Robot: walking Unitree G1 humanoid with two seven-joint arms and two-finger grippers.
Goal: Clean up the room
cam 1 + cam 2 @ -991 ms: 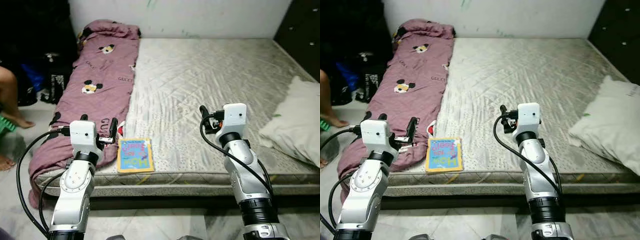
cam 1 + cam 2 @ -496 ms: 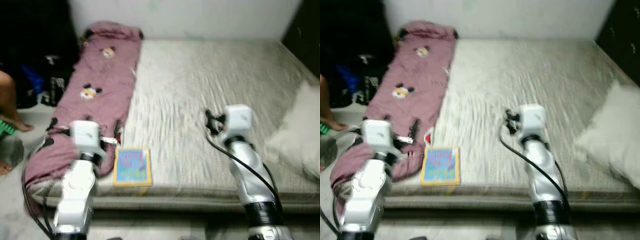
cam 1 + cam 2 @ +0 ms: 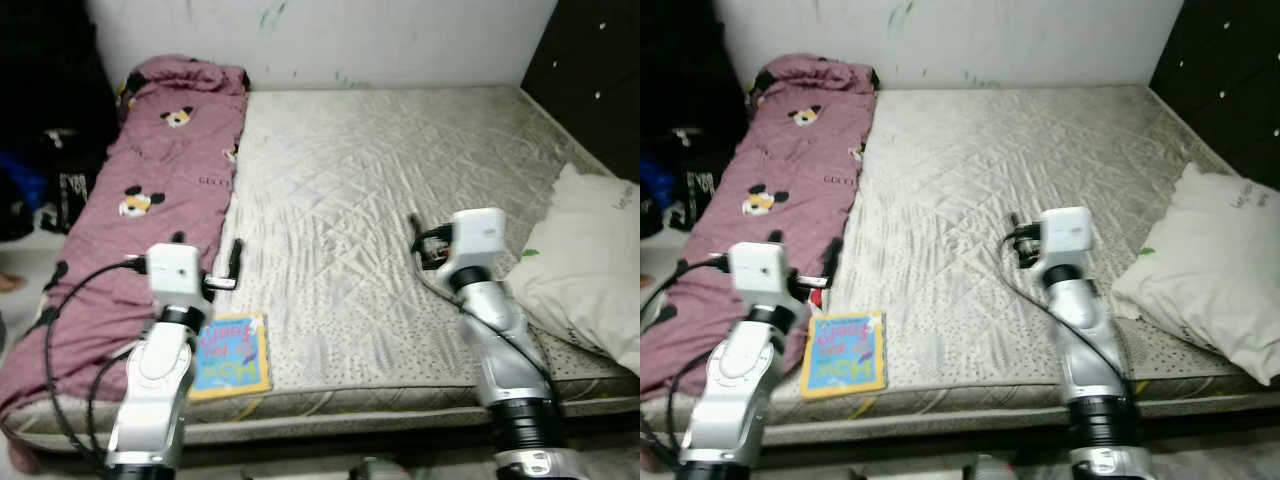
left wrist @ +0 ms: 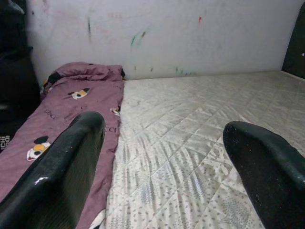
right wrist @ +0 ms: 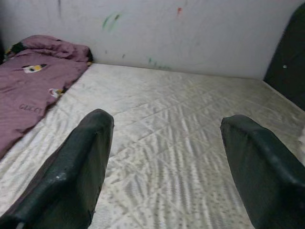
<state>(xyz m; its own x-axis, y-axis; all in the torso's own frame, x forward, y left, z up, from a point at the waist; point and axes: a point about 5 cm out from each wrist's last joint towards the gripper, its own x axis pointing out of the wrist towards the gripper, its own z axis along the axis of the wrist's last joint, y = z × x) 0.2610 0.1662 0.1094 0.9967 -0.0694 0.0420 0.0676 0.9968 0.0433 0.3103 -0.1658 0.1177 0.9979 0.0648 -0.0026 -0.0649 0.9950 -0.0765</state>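
A colourful children's book [image 3: 231,355] lies flat on the near left corner of the bed, close to the mattress [image 3: 400,180] edge and just beside the purple blanket [image 3: 150,180]. The blanket, printed with cartoon mouse faces, runs in a long bunched strip down the left side of the bed, from the wall to the near corner. A white pillow [image 3: 585,265] lies at the right edge of the mattress, partly over the side. The rest of the grey quilted mattress lies between them.

The left claw [image 4: 167,157] hangs above the blanket's edge near the book, touching neither; in its wrist view the two black fingers [image 4: 66,167] stand wide apart with nothing between them. The right claw [image 5: 167,157] is held over the middle of the mattress, well apart from the pillow, its fingers [image 5: 76,162] likewise spread and empty.

Behind the bed stands a pale wall [image 4: 167,33] with small smudges of green and red. Dark bags [image 3: 60,180] sit on the floor to the left of the bed, and a dark panel [image 3: 590,70] rises at the right.
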